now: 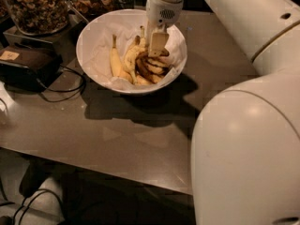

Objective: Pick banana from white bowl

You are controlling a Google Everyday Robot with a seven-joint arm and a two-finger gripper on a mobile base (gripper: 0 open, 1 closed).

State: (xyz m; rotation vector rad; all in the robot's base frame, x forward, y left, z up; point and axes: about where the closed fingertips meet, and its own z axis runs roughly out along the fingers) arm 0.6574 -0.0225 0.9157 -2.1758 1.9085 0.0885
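Hanging down from above, the gripper (155, 47) sits inside the white bowl (89, 39), right over the heap of fruit (151, 70); whether it grips the banana (131, 60) or anything else I cannot tell. The banana lies in the bowl's middle, pressed against that heap.

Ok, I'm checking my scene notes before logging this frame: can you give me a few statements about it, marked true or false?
The gripper is down in the white bowl, over the bananas. True.
The white bowl stands on the floor. False: it stands on the table.
A jar of nuts stands beyond the white bowl, to its left. True.
The white bowl holds a single banana. False: several lie in it.
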